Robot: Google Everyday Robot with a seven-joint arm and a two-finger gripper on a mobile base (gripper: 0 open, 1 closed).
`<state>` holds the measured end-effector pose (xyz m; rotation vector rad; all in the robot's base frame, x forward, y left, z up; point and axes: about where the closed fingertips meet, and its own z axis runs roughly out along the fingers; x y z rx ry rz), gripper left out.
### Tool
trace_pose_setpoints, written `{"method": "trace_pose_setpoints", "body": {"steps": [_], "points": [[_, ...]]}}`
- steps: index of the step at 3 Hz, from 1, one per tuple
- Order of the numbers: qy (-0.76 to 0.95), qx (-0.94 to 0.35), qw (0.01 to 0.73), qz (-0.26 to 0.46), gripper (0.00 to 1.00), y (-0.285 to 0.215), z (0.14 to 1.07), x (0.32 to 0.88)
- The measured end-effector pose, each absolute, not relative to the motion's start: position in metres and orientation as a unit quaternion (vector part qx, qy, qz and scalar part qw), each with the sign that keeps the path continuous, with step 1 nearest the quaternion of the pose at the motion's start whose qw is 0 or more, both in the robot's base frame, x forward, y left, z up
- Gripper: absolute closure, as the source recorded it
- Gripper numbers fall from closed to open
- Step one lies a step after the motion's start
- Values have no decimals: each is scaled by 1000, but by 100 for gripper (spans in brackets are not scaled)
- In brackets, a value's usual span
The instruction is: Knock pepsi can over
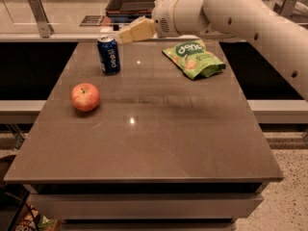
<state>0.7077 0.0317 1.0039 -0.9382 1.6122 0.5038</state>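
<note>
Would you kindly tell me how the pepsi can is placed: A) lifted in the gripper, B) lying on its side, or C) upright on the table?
C: the pepsi can stands upright on the table, silver top up, with the gripper in the air just past its top.

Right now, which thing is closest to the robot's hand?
The blue pepsi can; the gripper hangs just by its top, while the apple and green snack bag sit farther off.
</note>
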Motion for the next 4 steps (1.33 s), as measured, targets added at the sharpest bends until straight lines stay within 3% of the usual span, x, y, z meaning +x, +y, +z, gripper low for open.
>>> {"method": "trace_pose_setpoints", "body": {"steps": [4], "points": [[680,-377,569,267,0,90,950,744]]}}
